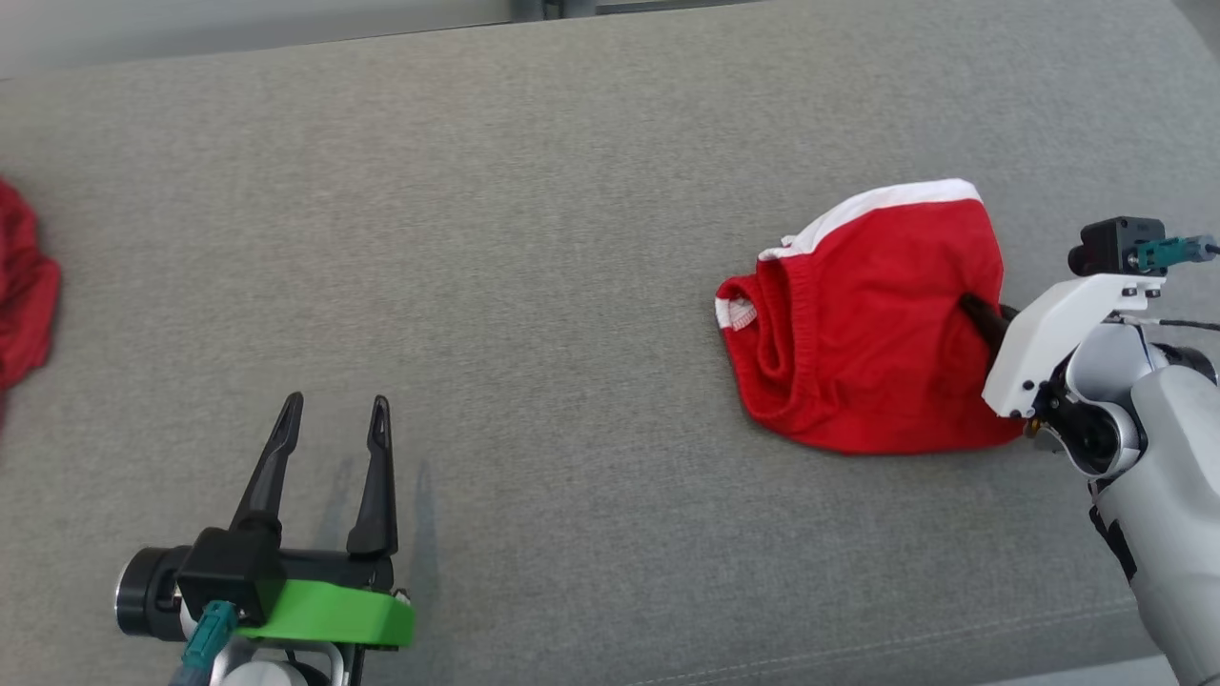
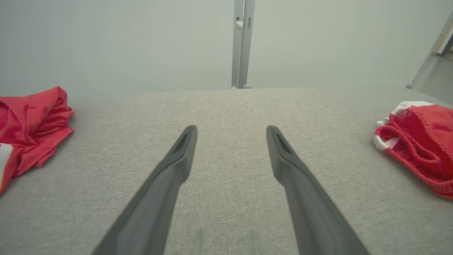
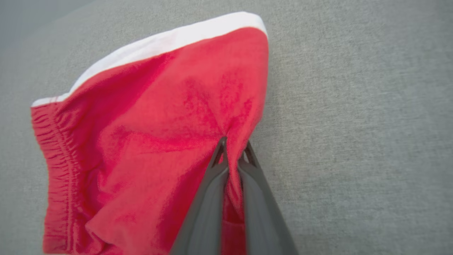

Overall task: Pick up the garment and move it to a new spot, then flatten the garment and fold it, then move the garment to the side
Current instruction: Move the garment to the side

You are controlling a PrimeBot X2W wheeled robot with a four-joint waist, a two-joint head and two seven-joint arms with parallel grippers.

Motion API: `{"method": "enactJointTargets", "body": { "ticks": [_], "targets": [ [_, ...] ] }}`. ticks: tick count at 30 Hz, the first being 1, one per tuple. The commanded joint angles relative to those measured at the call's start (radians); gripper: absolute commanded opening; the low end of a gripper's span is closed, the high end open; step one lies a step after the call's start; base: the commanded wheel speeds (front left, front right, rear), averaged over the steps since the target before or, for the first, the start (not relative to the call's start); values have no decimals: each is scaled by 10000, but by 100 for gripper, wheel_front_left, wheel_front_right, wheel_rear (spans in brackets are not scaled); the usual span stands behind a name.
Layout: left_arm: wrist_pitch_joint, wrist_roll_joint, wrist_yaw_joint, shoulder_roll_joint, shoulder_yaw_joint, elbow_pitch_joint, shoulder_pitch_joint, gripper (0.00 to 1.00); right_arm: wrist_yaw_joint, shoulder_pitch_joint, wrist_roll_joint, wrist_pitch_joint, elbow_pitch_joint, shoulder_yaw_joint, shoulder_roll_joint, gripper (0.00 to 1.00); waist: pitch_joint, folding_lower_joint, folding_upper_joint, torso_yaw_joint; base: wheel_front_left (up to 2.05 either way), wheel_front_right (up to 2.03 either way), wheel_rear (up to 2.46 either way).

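The garment [image 1: 863, 324] is a bright red bunched piece with a broad white band along its far edge and a red-white striped hem at its left, lying at the right of the grey surface. My right gripper [image 1: 970, 307] comes in from the right and is shut on a pinch of its red cloth; in the right wrist view the gripper [image 3: 233, 148] has a fold of garment [image 3: 159, 117] squeezed between its fingers. My left gripper [image 1: 337, 405] is open over bare surface at the lower left, far from the garment [image 2: 421, 141]. Its fingers [image 2: 231, 131] hold nothing.
A darker red crumpled cloth [image 1: 24, 286] lies at the left edge of the grey fabric surface [image 1: 534, 238]; the same cloth [image 2: 32, 124] appears in the left wrist view. A pale wall and a metal post [image 2: 241, 42] stand beyond the far edge.
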Motion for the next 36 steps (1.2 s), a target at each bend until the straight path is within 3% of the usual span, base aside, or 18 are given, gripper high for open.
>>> {"method": "enactJointTargets", "body": {
  "ticks": [1, 5, 10, 23, 31, 32, 33, 34, 36],
  "targets": [
    [0, 80, -62, 88, 38, -67, -221, 100, -5, -220, -122, -131, 81, 99, -114, 0, 750, 0, 0, -1426, 0, 0, 0],
    [0, 295, -189, 204, -83, -141, -602, 100, -5, -904, -468, -707, 461, 333, -327, 0, 1295, 0, 0, -2058, 0, 0, 0],
    [0, 434, -297, 376, -235, -89, -1087, 100, -5, -1935, -779, -1237, 1110, 139, -634, 0, 2029, 0, 0, -2227, 0, 0, 0],
    [0, 539, -355, 867, -27, -87, -1166, 100, -6, -3839, -1976, -1537, 2886, -777, -2089, 0, 2939, 0, 0, -1261, 0, 0, 0],
    [4, 552, -381, 809, -38, -253, -1244, 100, -6, -4664, -3350, -2207, 3790, -971, -2429, 0, 3191, 0, 0, -774, 0, 0, 0],
    [6, 557, -381, 793, -18, -268, -1228, 100, -6, -4714, -3552, -2335, 3871, -983, -2426, 30, 3206, 0, 0, -766, 0, 0, 0],
    [6, 558, -373, 773, 8, -275, -1193, 100, -6, -4736, -3707, -2502, 3957, -1017, -2422, 80, 3210, 0, 0, -768, 0, 0, 0],
    [6, 564, -363, 761, 35, -280, -1147, 100, -6, -4778, -3858, -2726, 4021, -1084, -2422, 100, 3204, 0, 0, -778, 0, 0, 0],
    [7, 567, -331, 725, 91, -275, -1066, 100, -8, -4867, -4234, -3101, 4147, -1150, -2413, 100, 3174, 0, 0, -828, 0, 0, 0]
  ]
}}
